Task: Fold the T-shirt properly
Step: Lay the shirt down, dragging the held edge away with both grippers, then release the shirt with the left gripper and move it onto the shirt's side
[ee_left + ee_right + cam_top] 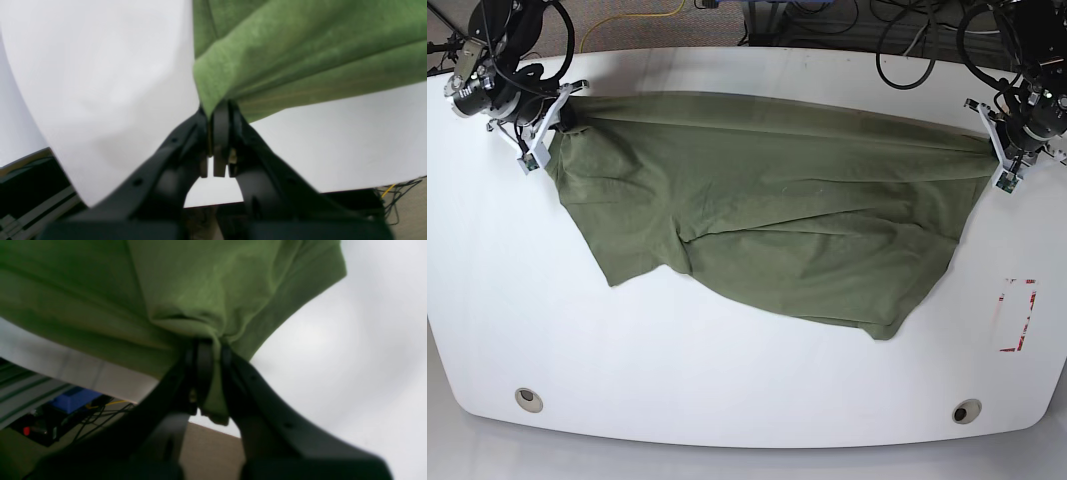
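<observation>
barely begun: t-shirt (767,215) stretched along the surface's (727,380) far edge, left claw (1005,165) and right claw (539,135) each clamped on a corner, no tidy fold yet.

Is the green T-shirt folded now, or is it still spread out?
Spread out: the T-shirt is stretched between the left claw and right claw.

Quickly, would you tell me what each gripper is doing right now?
Left gripper: closed on a corner of the T-shirt.
Right gripper: closed on bunched T-shirt fabric.
</observation>
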You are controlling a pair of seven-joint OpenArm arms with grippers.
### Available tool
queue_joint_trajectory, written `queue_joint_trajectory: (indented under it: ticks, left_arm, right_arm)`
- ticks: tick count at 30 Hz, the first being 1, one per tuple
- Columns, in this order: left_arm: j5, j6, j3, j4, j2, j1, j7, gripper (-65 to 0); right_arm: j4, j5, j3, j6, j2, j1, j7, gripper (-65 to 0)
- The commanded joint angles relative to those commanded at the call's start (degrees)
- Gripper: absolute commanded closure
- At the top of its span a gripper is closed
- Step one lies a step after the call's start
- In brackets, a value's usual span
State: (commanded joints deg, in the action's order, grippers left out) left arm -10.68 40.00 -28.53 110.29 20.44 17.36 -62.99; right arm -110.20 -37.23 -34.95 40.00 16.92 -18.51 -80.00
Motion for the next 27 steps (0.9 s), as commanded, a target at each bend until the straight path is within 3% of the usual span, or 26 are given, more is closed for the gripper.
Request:
queue_joint_trajectory:
  ticks: [27]
  left_arm:
    - [-0.3, 0.0, -2.5, 0.1, -0.4, 1.2, 0.0, 0.0]
  right_arm:
    - [0.0, 0.1, 0.0, 0.00, -2.0, -0.4, 0.6, 0.0]
